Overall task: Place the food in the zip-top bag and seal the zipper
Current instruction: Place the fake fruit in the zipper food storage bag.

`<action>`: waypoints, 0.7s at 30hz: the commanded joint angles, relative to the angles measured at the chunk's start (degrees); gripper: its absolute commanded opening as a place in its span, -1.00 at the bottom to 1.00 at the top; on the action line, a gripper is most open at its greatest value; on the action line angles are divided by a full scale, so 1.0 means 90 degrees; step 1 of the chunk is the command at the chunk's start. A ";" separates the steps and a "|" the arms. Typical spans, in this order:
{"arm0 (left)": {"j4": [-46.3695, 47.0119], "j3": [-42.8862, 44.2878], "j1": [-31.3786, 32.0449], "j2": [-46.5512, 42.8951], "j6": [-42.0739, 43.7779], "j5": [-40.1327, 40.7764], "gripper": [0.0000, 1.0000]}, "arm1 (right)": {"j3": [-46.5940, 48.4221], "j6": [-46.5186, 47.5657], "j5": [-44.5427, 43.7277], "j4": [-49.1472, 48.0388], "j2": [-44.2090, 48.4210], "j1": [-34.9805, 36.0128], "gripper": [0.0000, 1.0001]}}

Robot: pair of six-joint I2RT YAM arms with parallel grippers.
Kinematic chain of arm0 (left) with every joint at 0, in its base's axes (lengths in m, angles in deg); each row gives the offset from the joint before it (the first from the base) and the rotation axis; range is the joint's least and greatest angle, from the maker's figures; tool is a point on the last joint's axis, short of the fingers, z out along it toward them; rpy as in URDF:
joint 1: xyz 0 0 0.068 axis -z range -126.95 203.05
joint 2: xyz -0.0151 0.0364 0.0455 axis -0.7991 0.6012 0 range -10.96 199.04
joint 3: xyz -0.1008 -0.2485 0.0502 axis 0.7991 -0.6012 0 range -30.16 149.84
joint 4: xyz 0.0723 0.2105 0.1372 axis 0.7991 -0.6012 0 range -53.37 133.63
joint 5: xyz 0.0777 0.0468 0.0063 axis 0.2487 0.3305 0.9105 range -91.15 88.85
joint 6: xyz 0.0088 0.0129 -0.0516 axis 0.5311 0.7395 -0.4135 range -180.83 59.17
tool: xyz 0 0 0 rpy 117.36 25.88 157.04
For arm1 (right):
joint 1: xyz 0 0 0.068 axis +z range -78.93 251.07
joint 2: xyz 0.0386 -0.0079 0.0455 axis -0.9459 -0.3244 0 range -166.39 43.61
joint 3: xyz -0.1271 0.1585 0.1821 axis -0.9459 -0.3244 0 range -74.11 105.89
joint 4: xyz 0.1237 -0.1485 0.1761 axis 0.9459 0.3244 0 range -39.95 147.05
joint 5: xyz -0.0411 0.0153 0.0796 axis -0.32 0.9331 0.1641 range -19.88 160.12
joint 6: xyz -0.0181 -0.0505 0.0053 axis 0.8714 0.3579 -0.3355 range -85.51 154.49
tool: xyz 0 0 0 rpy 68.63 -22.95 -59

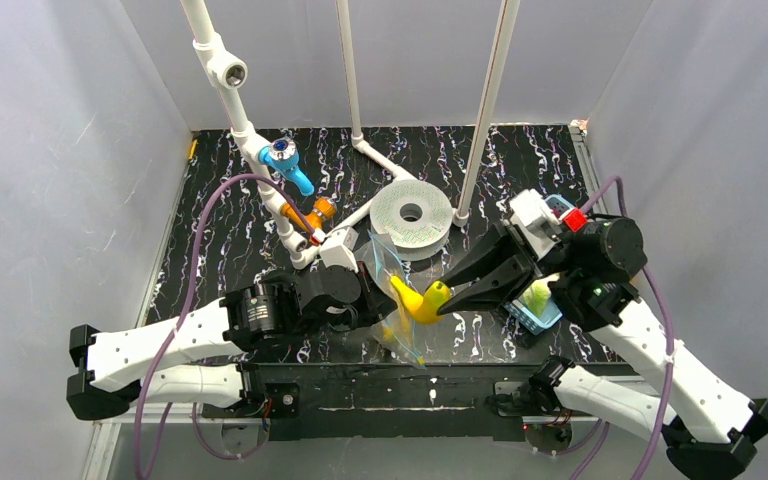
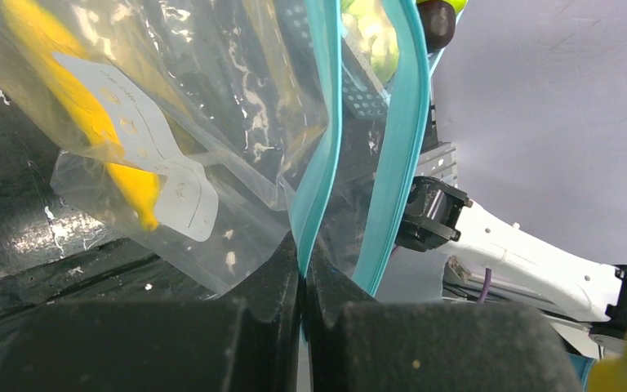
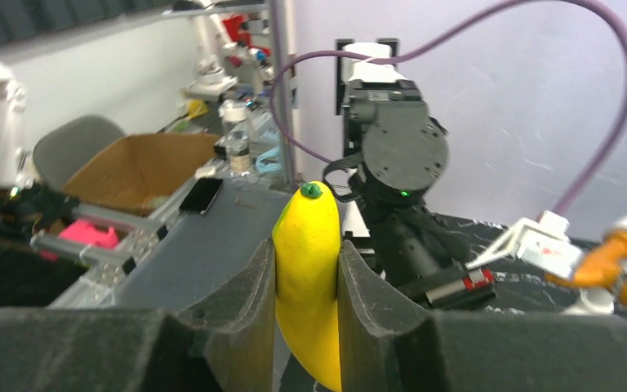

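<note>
Two pincers busy: left pincer (image 2: 302,263) pinches the zipper (image 2: 324,122) edge of the bag (image 2: 212,98), right pincer (image 3: 306,255) clamps the banana (image 3: 304,214) (loading step, I reckon). Next wants a push toward nine o'clock, into the mouth.

Banana (image 3: 309,269) end beyond bottom edge

Pale walls (image 1: 60,150); black marbled tabletop (image 1: 530,160); even light.

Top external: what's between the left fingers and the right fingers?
The zip-top bag, pinched at its zipper by the left fingers, and the banana clamped in the right fingers. Top view shows it; wrist views confirm both grips.
</note>
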 commanded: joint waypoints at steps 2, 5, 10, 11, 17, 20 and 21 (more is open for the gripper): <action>-0.0104 0.0201 -0.0024 -0.0198 0.0038 0.0070 -1.00 | 0.0324 0.0882 0.0616 -0.0307 -0.0521 0.0244 -0.97; -0.0067 0.0158 -0.0024 -0.0241 0.0016 0.0052 -1.00 | 0.0189 0.1618 0.0068 0.0263 -0.0448 0.0267 -0.97; 0.0035 0.0098 -0.0024 -0.0278 -0.0014 0.0031 -1.00 | -0.0142 0.2325 -0.1059 0.0844 -0.0263 0.0283 -0.97; 0.0056 0.0076 -0.0024 -0.0281 -0.0019 0.0023 -1.00 | -0.0270 0.2306 -0.1121 0.0686 -0.0247 0.0284 -0.97; 0.0156 0.0050 -0.0024 -0.0241 -0.0014 0.0023 -1.00 | -0.0480 0.2250 -0.1113 0.0486 -0.0531 0.0290 -0.97; 0.0151 0.0046 -0.0024 -0.0259 -0.0028 0.0011 -1.00 | -0.0566 0.2295 -0.1075 0.0362 -0.0642 0.0283 -0.97; 0.0151 0.0044 -0.0024 -0.0262 -0.0040 0.0007 -1.00 | -0.0638 0.2415 -0.1131 0.0351 -0.0667 0.0283 -0.97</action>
